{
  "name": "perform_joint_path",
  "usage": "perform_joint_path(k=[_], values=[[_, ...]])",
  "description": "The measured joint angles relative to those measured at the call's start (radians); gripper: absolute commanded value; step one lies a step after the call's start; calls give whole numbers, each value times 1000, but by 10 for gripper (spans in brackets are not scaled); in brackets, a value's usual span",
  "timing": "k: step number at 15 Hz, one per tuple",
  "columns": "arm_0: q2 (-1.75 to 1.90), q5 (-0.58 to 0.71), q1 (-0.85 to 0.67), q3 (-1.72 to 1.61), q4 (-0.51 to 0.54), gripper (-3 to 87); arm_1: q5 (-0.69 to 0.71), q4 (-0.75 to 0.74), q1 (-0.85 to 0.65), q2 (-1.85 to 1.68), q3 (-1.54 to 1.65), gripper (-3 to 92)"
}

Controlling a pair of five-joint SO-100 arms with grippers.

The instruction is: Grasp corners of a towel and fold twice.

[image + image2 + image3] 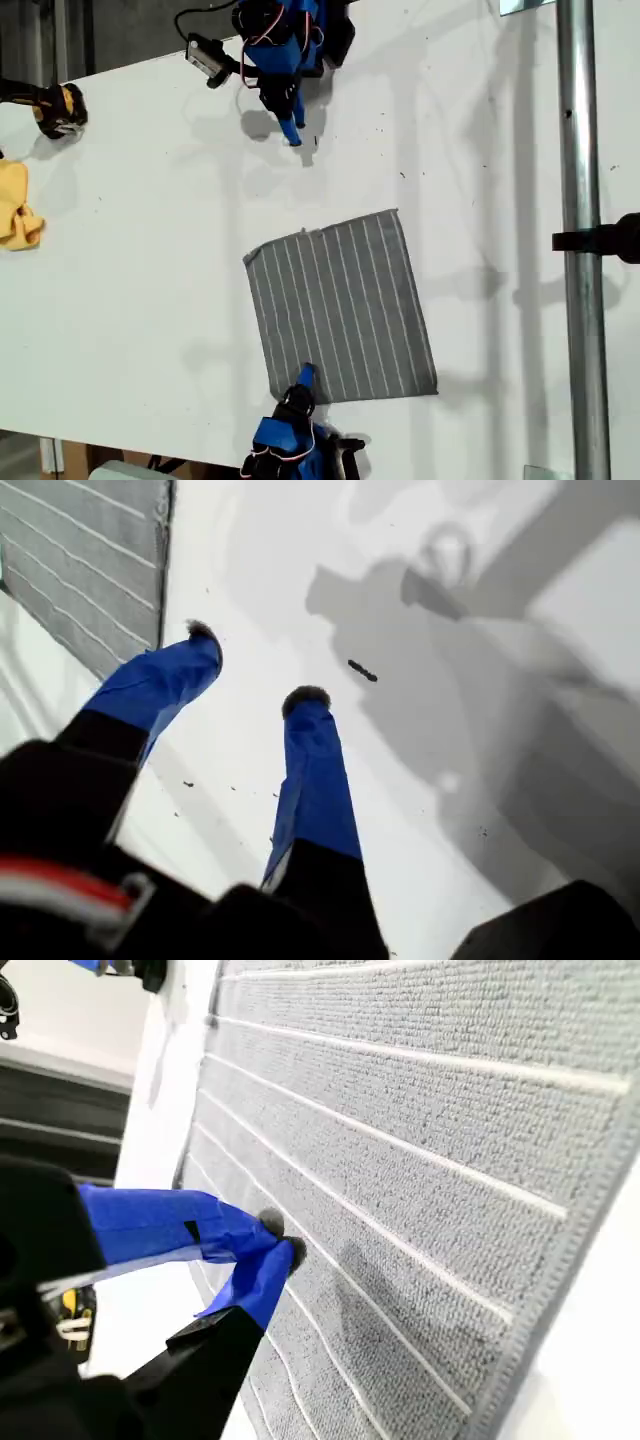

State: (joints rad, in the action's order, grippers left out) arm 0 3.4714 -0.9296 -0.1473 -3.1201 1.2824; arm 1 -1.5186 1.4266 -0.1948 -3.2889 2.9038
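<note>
My second gripper (275,1250) is pressing its blue tips together over the towel (420,1160); the jaws are closed, but I cannot tell whether any fabric is being pinched between them. In the exterior view this gripper (305,375) is sitting at the lower centre of the frame, on the towel's (340,305) lower edge near its lower left corner (277,398), which I judge is where a first fold needs its grip.

My first gripper (255,670) is holding its jaws apart with only bare table (430,780) between them; a slice of the towel (90,570) is showing off to one side. In the exterior view it (292,135) is hanging in the upper centre, well apart from the towel's upper left corner (248,260), likely waiting open to take a far corner.

The towel is lying flat mid-table, roughly square, so no long axis stands out. Its stripes are running from upper frame to lower frame, leaning slightly toward the lower right.

A yellow cloth (18,210) is lying at the exterior view's left edge, well apart.
</note>
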Motion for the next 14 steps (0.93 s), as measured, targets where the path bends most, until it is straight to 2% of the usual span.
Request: perform_joint_path(k=[5,7,8,9,10,11,13,14], values=[[0,-11,0,0,0,-23,0,0,-26,0,0,185],[0,-78,-12,0,0,-20,0,0,-34,0,0,183],[0,-152,-61,0,0,54,0,0,-58,0,0,194],[0,-322,-103,0,-3,63,0,0,-94,0,-2,208],[0,-509,-107,0,-6,44,0,0,-117,0,-21,180],[0,-617,-107,0,-11,2,0,-2,-114,-2,-72,106],[0,-529,-95,0,-9,-23,20,-41,-146,-5,-124,7],[0,-503,-86,0,-12,-22,44,-103,-137,-5,-126,-2]])
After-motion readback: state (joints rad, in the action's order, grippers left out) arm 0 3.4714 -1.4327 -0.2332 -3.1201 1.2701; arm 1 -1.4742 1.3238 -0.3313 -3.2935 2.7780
